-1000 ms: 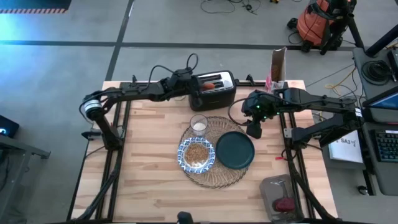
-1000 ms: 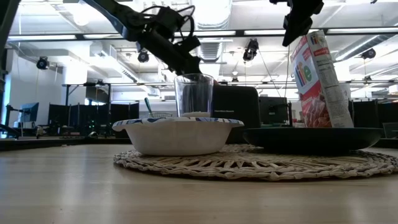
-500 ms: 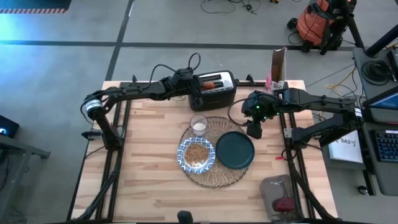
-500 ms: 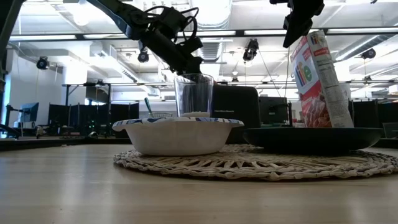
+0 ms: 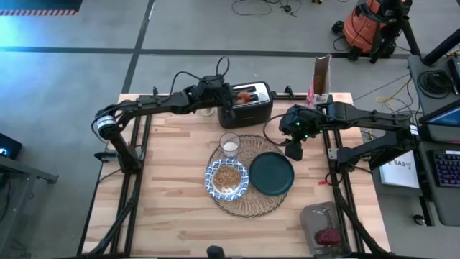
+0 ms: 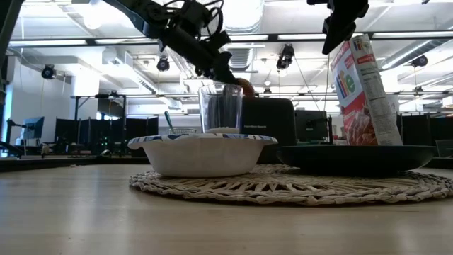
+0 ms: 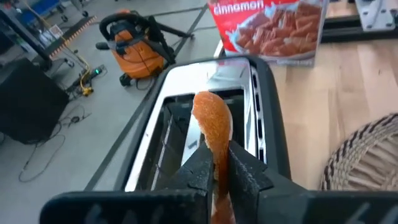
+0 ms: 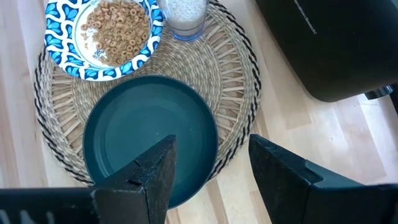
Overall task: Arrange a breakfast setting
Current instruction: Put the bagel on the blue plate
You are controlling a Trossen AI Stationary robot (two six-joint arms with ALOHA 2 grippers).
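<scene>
The pastry (image 7: 212,124) is pinched by the left claw (image 7: 214,167) above the toaster (image 5: 245,105) at the bench's (image 5: 172,208) far edge, while the right claw (image 8: 211,163) is held agape, empty, above the plate's (image 5: 272,173) right rim.

An open-plan lab: exposed ceiling ducts (image 6: 241,14), rows of desks, a shop vacuum (image 5: 370,29).

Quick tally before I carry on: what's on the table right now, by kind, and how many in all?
Placemat: 1
Plate: 1
Bowl: 1, with cereal
Glass: 1
Pastry: 1, in the left gripper over the toaster
Toaster: 1
Cereal box: 1
Grey tray: 1, near the table's edge
Small clear dish: 1, with a utensil, left of the toaster
Total: 9
</scene>
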